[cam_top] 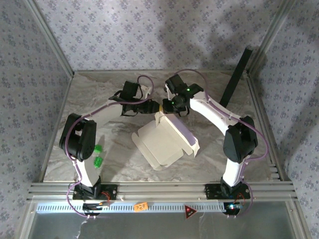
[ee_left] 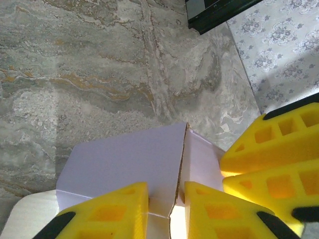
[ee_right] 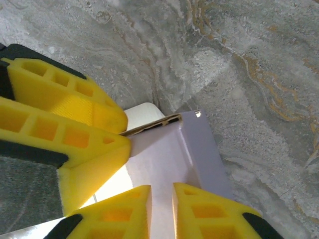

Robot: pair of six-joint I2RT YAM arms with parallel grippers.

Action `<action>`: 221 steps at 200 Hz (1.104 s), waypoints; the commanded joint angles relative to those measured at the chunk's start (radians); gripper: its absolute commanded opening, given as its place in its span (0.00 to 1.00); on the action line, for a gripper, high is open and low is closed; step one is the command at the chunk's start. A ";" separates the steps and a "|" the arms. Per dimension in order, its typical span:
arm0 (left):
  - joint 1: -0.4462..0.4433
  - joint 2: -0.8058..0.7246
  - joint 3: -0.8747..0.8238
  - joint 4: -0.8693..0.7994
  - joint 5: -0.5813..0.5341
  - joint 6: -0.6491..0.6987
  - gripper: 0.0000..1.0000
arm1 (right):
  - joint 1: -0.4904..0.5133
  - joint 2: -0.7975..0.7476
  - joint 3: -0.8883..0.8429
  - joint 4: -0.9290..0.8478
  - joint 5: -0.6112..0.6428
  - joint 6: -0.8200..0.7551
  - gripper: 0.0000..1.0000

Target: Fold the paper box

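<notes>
The paper box sits half-formed at tabletop centre; left hand and right hand are each at its far lavender flap. Risk: opposed pulls from 2 hands could tear or crease it.

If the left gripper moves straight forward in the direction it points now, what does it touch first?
Most likely the paper box: its lavender flap stands right at the fingertips of the left gripper. The right gripper is close beside that line, though depth is unclear.
</notes>
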 commanded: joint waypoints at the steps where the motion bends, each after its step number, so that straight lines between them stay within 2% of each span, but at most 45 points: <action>1: -0.021 0.033 0.004 -0.093 -0.012 0.023 0.25 | 0.011 -0.011 0.055 -0.070 -0.016 0.001 0.23; 30: -0.022 0.034 0.003 -0.090 -0.015 0.022 0.25 | 0.000 -0.045 0.079 -0.108 -0.012 -0.022 0.28; 59: -0.021 0.032 0.002 -0.088 -0.015 0.022 0.25 | -0.041 -0.083 0.028 -0.117 -0.028 -0.052 0.31; 99: -0.021 0.034 0.002 -0.087 -0.015 0.022 0.25 | -0.111 -0.135 -0.100 -0.090 -0.179 -0.112 0.34; 144: -0.020 0.034 0.004 -0.085 -0.014 0.022 0.25 | -0.155 -0.167 -0.210 -0.028 -0.283 -0.140 0.29; 198: -0.021 0.024 0.004 -0.081 -0.017 0.024 0.25 | -0.170 -0.162 -0.248 -0.001 -0.296 -0.140 0.18; 221: -0.017 -0.008 -0.002 -0.081 -0.027 0.048 0.31 | -0.177 -0.160 -0.256 0.002 -0.295 -0.141 0.17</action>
